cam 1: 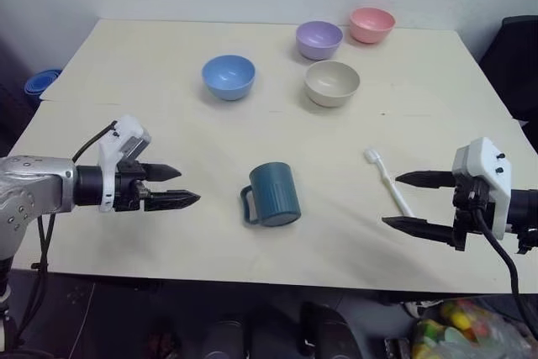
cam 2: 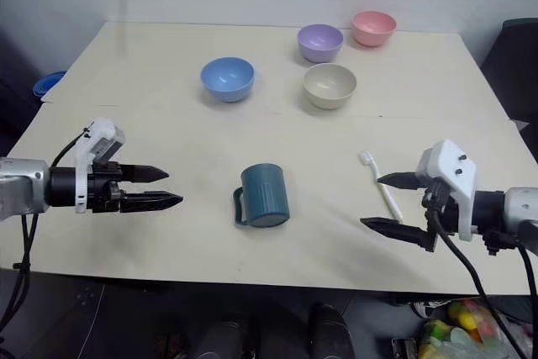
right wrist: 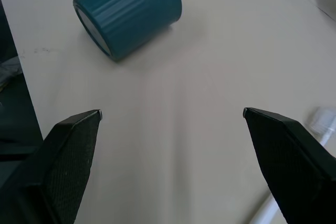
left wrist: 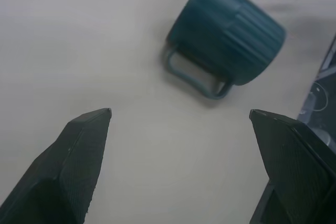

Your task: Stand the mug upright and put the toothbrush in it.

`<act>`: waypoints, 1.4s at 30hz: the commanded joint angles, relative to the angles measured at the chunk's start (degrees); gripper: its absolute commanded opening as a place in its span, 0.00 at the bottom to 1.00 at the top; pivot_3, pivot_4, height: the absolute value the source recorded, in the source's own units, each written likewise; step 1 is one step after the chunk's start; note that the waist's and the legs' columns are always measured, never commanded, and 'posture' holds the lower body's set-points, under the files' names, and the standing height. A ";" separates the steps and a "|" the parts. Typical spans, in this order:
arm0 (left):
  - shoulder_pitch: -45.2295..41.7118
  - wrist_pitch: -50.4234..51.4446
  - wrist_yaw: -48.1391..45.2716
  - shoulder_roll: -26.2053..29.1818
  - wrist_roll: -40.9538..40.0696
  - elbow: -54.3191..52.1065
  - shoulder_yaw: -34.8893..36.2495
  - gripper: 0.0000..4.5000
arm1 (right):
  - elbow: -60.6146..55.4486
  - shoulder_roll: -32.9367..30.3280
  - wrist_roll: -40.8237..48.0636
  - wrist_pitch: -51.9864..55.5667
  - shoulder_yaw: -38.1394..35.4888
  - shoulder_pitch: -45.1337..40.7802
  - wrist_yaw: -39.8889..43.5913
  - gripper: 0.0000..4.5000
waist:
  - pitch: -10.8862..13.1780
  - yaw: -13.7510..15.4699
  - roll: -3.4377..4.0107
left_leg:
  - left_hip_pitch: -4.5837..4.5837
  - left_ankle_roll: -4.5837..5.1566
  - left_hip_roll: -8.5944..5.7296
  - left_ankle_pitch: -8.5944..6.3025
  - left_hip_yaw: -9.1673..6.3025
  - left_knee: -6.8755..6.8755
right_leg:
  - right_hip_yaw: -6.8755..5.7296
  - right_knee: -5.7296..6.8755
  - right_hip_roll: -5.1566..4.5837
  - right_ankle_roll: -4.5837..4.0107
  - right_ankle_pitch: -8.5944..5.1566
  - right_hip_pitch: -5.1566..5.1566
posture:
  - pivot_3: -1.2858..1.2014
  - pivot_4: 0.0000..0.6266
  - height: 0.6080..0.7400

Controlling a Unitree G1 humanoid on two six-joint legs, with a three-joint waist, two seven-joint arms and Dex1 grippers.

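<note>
The dark teal mug (cam 1: 273,193) lies on its side near the table's front middle, its closed base toward me and its loop handle to the left. The slim white toothbrush (cam 1: 388,181) lies flat to its right, bristle head pointing away from me. My left gripper (cam 1: 189,186) hovers open a short way left of the mug, fingers pointing at it, and the mug (left wrist: 226,38) lies ahead of those fingers in the left wrist view. My right gripper (cam 1: 391,200) is open just above the toothbrush's handle end, pointing left toward the mug (right wrist: 128,11). Neither holds anything.
Four bowls stand at the back of the table (cam 1: 126,65): light blue (cam 1: 229,76), beige (cam 1: 332,82), purple (cam 1: 319,39), pink (cam 1: 372,23). A dark chair (cam 1: 517,56) is beyond the right edge and blue items (cam 1: 40,81) are off the left edge.
</note>
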 commanded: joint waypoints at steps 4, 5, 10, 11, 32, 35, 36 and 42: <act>-9.33 18.48 10.36 -9.44 -3.84 0.46 -2.60 0.91 | -5.15 -1.40 5.55 0.72 -2.80 -1.88 0.26 0.96 | -0.05 0.09 -0.27 | -0.03 0.03 -0.02 0.02 -0.05 0.05 | 0.00 0.02 -0.04 0.04 0.02 0.03 | 0.52 0.24 1.00; -9.87 18.65 11.77 -9.77 -4.75 0.72 -4.10 0.86 | -5.26 -1.43 5.57 0.53 -2.39 -2.20 -0.02 0.91 | -0.05 0.03 -0.33 | -0.03 0.03 -0.03 0.01 -0.05 0.06 | 0.00 0.01 -0.03 0.04 0.02 0.03 | 0.52 0.24 1.00; -11.65 18.65 21.28 -9.25 -15.18 4.60 -9.91 0.59 | -5.63 -1.61 5.03 -0.14 -0.60 -3.56 -1.46 0.72 | -0.05 -0.18 -0.38 | 0.01 0.00 0.08 0.01 -0.06 0.05 | 0.04 0.03 -0.02 0.03 0.02 0.02 | 0.52 0.24 1.00; -12.27 18.65 25.37 -10.25 -16.34 6.80 -10.30 0.59 | -5.76 -1.63 5.32 -0.19 -0.44 -3.79 -1.33 0.72 | -0.05 -0.14 -0.38 | 0.01 -0.01 0.09 0.02 -0.07 0.05 | 0.04 0.04 -0.02 0.03 0.02 0.02 | 0.52 0.24 1.00; -24.81 18.65 70.30 -22.14 -49.82 32.46 -20.30 0.59 | -7.83 0.22 4.97 -1.95 0.41 -2.44 -4.30 0.72 | -0.04 0.11 -0.45 | -0.04 -0.03 -0.09 0.03 -0.20 0.28 | 0.05 0.17 -0.10 0.05 0.03 0.05 | 0.52 0.24 1.00; -26.25 18.65 71.85 -22.22 -50.66 33.76 -22.70 0.59 | -7.98 0.50 4.93 -2.30 0.66 -2.21 -5.07 0.72 | -0.05 0.21 -0.45 | -0.06 -0.03 -0.15 0.03 -0.22 0.34 | 0.05 0.17 -0.14 0.05 0.03 0.07 | 0.52 0.24 1.00; -26.86 18.65 71.53 -22.33 -50.72 34.15 -23.59 0.59 | -8.07 0.67 4.80 -2.39 0.68 -2.13 -5.47 0.72 | -0.05 0.19 -0.45 | -0.06 -0.03 -0.16 0.02 -0.22 0.34 | 0.05 0.17 -0.14 0.06 0.03 0.07 | 0.52 0.24 1.00; -30.14 18.65 69.68 -23.71 -46.72 37.79 -27.93 0.59 | -9.43 1.65 5.41 -2.70 -0.06 -0.92 -7.71 0.72 | -0.05 0.27 -0.45 | -0.04 -0.03 -0.26 0.03 -0.20 0.36 | 0.03 0.16 -0.10 0.06 0.03 0.11 | 0.52 0.24 1.00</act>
